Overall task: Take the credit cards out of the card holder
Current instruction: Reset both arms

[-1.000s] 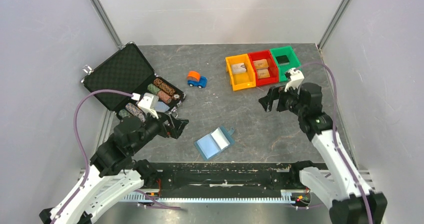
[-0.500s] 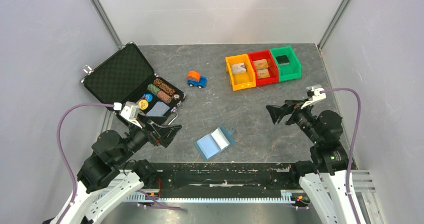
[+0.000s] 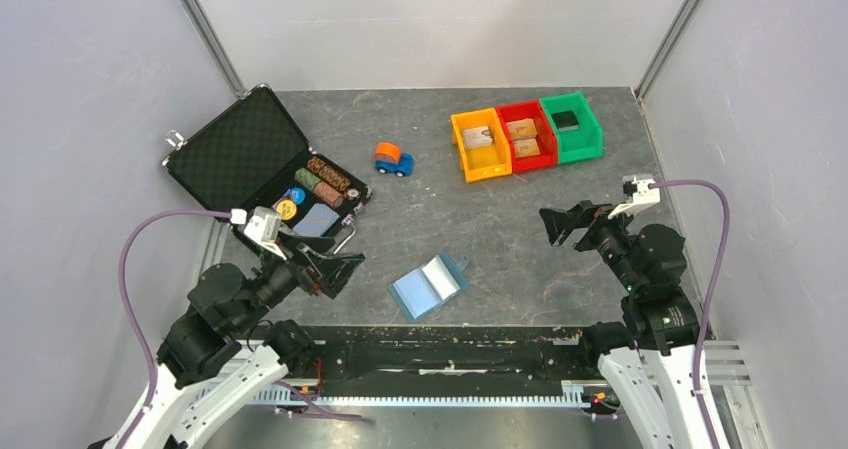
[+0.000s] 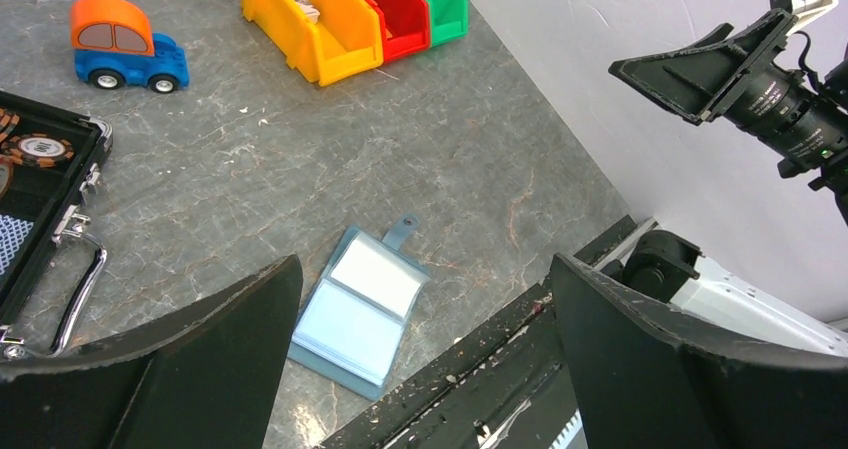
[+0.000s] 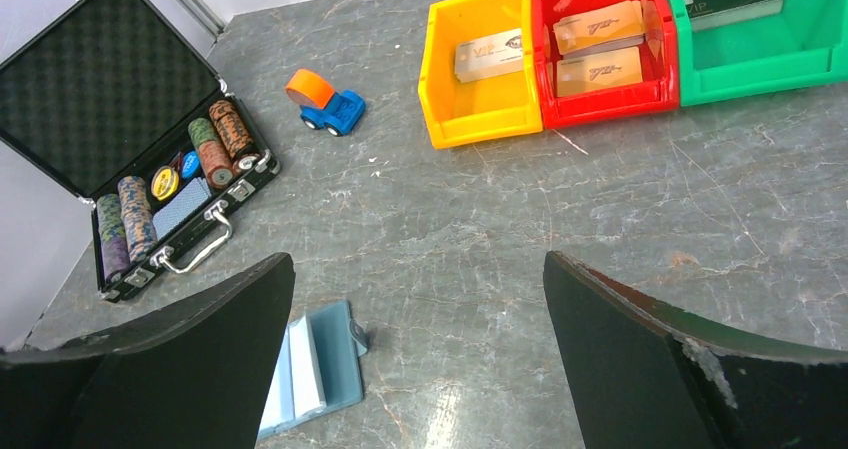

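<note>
Light-blue bifold card holder (image 3: 430,284), lying open on the grey desk (image 3: 480,219), untouched.
We logged left hand (image 3: 338,257) and right hand (image 3: 552,226) spread, empty, well apart from it; reach pending, we judged: one to pin, one to pinch at its pockets.

The left arm (image 3: 200,389) and right arm (image 3: 645,394) pair white lower casings with black upper joints. A purple cable (image 3: 128,269) loops to a small white camera (image 3: 262,223) at each wrist. The left gripper (image 3: 338,259) and right gripper (image 3: 563,221) have broad, black, wedge-shaped fingers (image 4: 200,369).
</note>
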Controlling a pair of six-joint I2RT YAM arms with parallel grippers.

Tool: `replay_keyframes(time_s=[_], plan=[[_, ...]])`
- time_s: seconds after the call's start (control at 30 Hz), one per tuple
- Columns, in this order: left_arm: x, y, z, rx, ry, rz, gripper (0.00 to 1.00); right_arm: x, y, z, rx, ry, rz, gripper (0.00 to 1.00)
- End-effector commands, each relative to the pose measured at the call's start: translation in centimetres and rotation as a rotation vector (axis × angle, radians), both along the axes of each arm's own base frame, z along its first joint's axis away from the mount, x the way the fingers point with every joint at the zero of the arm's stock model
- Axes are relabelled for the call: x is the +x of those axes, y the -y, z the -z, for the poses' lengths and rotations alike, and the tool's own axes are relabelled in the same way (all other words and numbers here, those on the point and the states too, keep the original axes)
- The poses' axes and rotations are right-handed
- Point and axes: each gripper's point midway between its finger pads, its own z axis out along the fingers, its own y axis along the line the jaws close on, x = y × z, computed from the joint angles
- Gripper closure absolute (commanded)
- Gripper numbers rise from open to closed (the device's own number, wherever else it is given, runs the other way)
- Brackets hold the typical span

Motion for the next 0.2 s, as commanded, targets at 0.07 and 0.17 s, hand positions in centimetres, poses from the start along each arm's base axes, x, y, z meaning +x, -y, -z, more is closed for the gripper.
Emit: replay_keyframes(time_s=[0.07,0.17], plan=[[-0.27,0.16,-0.26,-0.025,-0.008,0.01,0.0,-0.12,-0.31,-1.32,0.031,0.032,-0.009,0.02],[-0.26,0.13,-0.33,-0.026,-0.007,0.009,0.0,-0.13,-0.3,-1.2,0.033,0.03,-0.008,0.02]])
